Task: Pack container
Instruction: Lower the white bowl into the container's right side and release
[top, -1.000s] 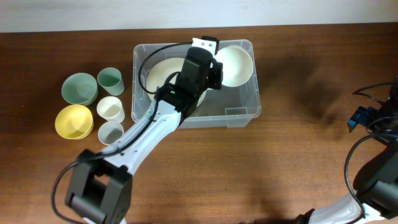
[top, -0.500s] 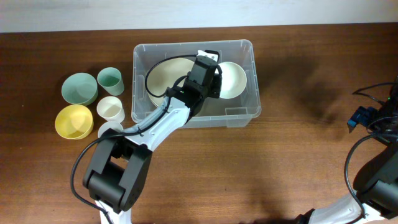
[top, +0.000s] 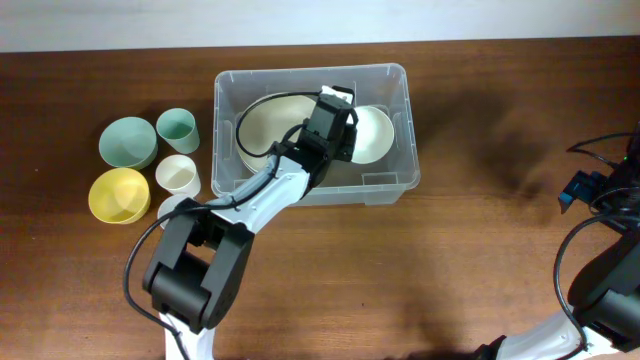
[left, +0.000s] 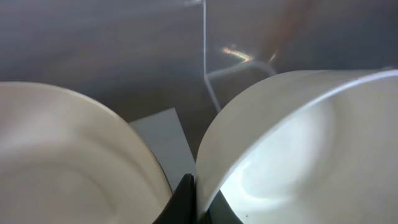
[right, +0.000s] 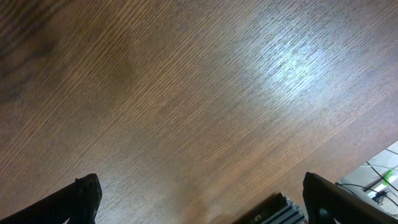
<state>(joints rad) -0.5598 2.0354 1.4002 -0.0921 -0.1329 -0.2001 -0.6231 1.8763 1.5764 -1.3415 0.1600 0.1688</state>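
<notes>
Two arms work at one brown wooden table, and both are mine. The container, a clear bin with rounded corners, sits on it toward the far edge, a little left of centre. My left arm crosses the bin's near wall and reaches inside.

A wide cream bowl fills the left half of the bin. A smaller white bowl sits in the right half, just beside it. I cannot tell whether the white one rests flat. My left jaws are almost closed, pinching the white bowl's rim. In the left wrist view their dark tips sit on either side of that rim, the cream bowl bulges at the left, and the clear wall stands behind. From above, my own wrist hides the gap between the two bowls.

Left of the container and apart from it stand a pale green bowl and a yellow bowl. Between those and the bin are a green cup, a white cup and a greyish cup partly hidden by my left arm.

My right arm sits at the table's right edge, well apart from all this. My right jaws gape wide over bare wood, holding nothing.
</notes>
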